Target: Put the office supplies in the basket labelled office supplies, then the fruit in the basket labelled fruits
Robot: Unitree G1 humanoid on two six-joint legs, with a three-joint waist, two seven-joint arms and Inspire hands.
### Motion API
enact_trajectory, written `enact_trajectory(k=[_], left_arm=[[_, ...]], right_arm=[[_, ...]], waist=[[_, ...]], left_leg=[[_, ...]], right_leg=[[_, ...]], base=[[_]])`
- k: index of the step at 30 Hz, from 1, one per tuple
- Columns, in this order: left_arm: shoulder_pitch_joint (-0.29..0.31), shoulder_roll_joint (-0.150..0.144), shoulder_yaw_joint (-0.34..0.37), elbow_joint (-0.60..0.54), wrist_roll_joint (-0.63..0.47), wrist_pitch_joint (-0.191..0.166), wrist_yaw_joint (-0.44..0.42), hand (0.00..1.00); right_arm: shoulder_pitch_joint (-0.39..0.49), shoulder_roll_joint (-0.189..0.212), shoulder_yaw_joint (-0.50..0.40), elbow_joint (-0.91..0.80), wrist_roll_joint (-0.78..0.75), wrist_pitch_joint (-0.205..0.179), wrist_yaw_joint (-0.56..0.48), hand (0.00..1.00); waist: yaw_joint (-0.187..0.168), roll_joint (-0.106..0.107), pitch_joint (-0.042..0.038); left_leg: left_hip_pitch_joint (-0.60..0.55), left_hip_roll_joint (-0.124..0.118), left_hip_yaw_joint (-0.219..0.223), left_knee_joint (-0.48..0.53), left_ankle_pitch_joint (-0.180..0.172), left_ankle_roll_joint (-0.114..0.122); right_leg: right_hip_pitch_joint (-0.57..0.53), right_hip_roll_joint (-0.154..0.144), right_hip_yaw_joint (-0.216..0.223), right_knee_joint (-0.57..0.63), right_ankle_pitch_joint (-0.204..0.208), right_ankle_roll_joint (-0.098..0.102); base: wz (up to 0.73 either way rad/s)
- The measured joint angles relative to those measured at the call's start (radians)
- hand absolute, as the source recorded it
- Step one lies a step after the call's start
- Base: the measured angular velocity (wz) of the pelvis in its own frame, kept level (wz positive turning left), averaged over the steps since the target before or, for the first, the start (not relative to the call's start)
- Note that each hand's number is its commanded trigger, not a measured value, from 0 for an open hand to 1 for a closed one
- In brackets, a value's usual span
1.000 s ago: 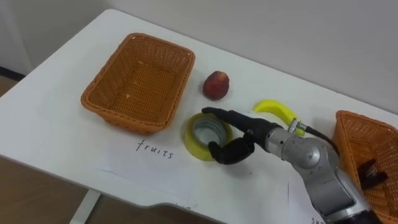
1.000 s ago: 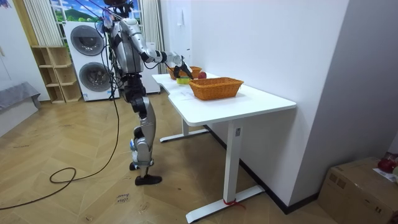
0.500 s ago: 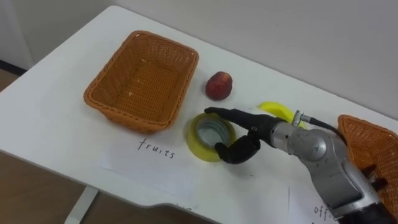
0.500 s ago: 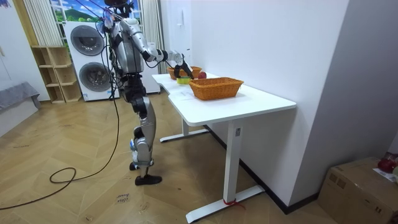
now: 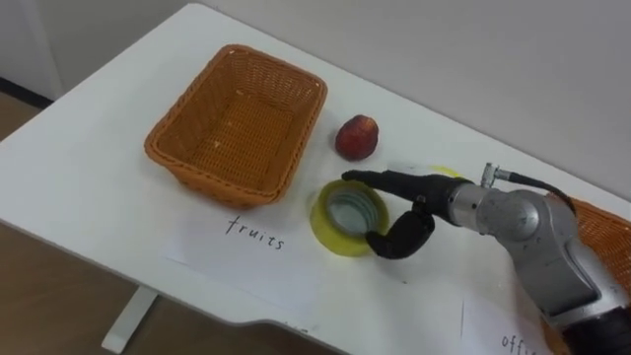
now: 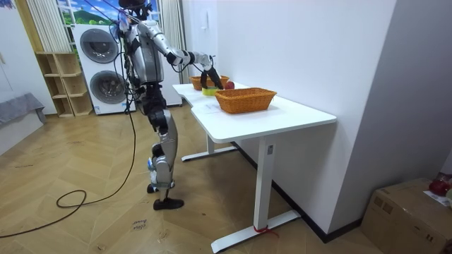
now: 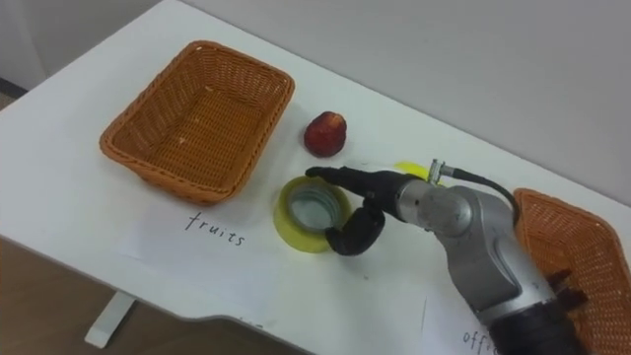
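Note:
A yellow tape roll lies flat on the white table, just right of the empty wicker fruit basket. My right hand is at the roll: its straight fingers stretch over the far rim, its thumb curls down by the right edge, and the hand is open. A red peach sits behind the roll. A banana shows as a yellow sliver behind the hand. At the right edge stands the second wicker basket with a dark item in it.
A paper sheet marked "fruits" lies in front of the fruit basket, and another label in front of the right basket. The table's front edge runs close below. In the room view I stand at the table's long front side, right arm stretched over it.
The whole picture has shifted as the camera moved. My right arm has stretched a little further out, covering more of the banana. The hand stays over the tape roll, which has not moved.

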Motion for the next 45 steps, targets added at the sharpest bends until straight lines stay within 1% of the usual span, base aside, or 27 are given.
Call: enact_trajectory(k=[6,7,8,10,14,19,24,25,26,27,31,35,45], left_arm=[[0.000,0.002,-0.001,0.000,-0.001,0.000,0.000,0.00],[0.000,0.002,0.000,0.000,-0.001,0.000,0.000,0.00],[0.001,0.002,0.000,0.000,-0.001,0.000,0.000,0.00],[0.001,0.004,0.000,0.001,-0.001,-0.001,0.000,0.00],[0.006,0.006,-0.001,0.029,-0.007,-0.018,-0.001,0.00],[0.005,0.008,-0.001,0.039,-0.020,-0.020,-0.002,0.00],[0.005,0.007,-0.002,0.039,-0.022,-0.021,-0.002,0.00],[0.005,0.007,-0.002,0.039,-0.022,-0.022,-0.002,0.00],[0.005,0.007,-0.002,0.039,-0.022,-0.024,-0.001,0.00],[0.005,0.007,-0.002,0.039,-0.022,-0.028,-0.001,0.00],[0.005,0.007,-0.002,0.039,-0.022,-0.029,-0.001,0.00],[0.003,0.009,-0.002,0.039,-0.021,-0.033,-0.001,0.00],[0.008,0.011,0.000,0.039,-0.021,-0.035,-0.001,0.00]], right_arm=[[-0.004,-0.005,0.000,-0.007,-0.046,0.010,0.002,0.00],[-0.004,-0.005,0.000,-0.007,-0.052,0.011,0.001,0.09],[-0.004,-0.005,0.000,-0.009,-0.070,0.011,0.001,1.00],[-0.004,-0.005,-0.002,-0.009,-0.081,0.012,0.001,1.00],[-0.011,-0.005,-0.009,-0.009,-0.081,0.012,-0.024,1.00],[-0.018,-0.005,-0.008,-0.009,-0.086,0.012,-0.042,1.00],[-0.017,-0.005,0.002,-0.004,-0.098,0.012,-0.018,1.00],[-0.017,-0.005,0.002,-0.004,-0.099,0.012,-0.016,0.76],[-0.017,-0.005,0.002,-0.004,-0.100,0.012,-0.011,0.26],[-0.017,-0.005,0.002,-0.004,-0.100,0.012,-0.008,0.00],[-0.017,-0.005,0.000,-0.005,-0.100,0.011,-0.007,0.00],[-0.017,-0.005,-0.001,-0.007,-0.099,0.011,-0.008,0.00],[-0.017,-0.005,-0.002,-0.007,-0.108,0.011,-0.007,0.00]], waist=[[-0.002,0.000,-0.0001],[-0.001,-0.001,-0.0006],[0.000,-0.002,-0.0012],[-0.001,-0.002,-0.0017],[0.000,-0.001,-0.0008],[0.002,0.001,0.0006],[0.007,0.011,0.0084],[0.009,0.011,0.0085],[0.014,0.011,0.0087],[0.015,0.011,0.0086],[0.014,0.008,0.0063],[0.015,0.002,0.0019],[0.014,0.000,-0.0001]], left_leg=[[-0.001,0.001,0.000,-0.004,0.000,0.000],[0.000,0.001,-0.001,-0.004,0.000,0.000],[0.000,0.001,0.000,-0.003,0.000,0.000],[0.005,0.001,0.000,-0.001,0.000,0.000],[0.012,0.001,0.000,0.000,0.001,0.001],[0.018,0.002,-0.001,-0.007,0.001,0.001],[0.016,0.002,0.000,-0.014,0.001,0.001],[0.015,0.002,0.001,-0.014,0.001,0.001],[0.013,0.002,0.002,-0.015,0.001,0.000],[0.013,0.003,0.003,-0.014,0.001,0.000],[0.013,0.003,0.002,-0.013,0.002,0.001],[0.014,0.003,0.002,-0.013,0.002,0.001],[0.014,0.002,0.001,-0.014,0.002,0.001]], right_leg=[[-0.002,0.001,0.001,0.000,0.000,0.000],[-0.002,0.001,0.002,0.000,0.000,0.000],[-0.002,0.001,0.003,0.000,0.000,0.000],[0.001,0.001,0.004,0.000,0.000,0.000],[0.009,0.000,0.003,0.000,0.000,0.000],[0.013,0.001,0.002,-0.001,0.000,0.000],[0.009,0.002,0.002,-0.001,0.000,0.000],[0.007,0.002,0.002,-0.001,0.000,0.000],[0.003,0.003,0.003,-0.001,0.000,0.000],[0.001,0.003,0.003,-0.001,0.000,0.000],[0.001,0.003,0.001,-0.001,0.000,0.000],[0.002,0.002,0.003,0.000,0.000,0.000],[0.004,0.002,0.004,0.000,0.000,0.000]], base=[[0.00],[0.00],[0.00],[0.00],[0.00],[0.00],[0.00],[-0.06],[-0.06],[-0.05],[0.00],[0.00],[0.00]])
